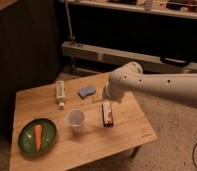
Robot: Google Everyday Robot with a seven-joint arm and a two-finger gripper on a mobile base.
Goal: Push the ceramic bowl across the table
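The ceramic bowl [37,137] is a shallow glossy green dish near the front left corner of the light wooden table [132,134]. An orange carrot [38,136] lies in it. My white arm reaches in from the right, and the gripper [105,98] hangs over the table's right middle, well above a small red and white packet [107,114]. The gripper is far to the right of the bowl, with the cup between them.
A translucent whitish cup [75,120] stands right of the bowl. A white tube [60,93] and a blue sponge [86,91] lie toward the table's back. A dark cabinet stands at the left, and a low shelf rail runs behind the table.
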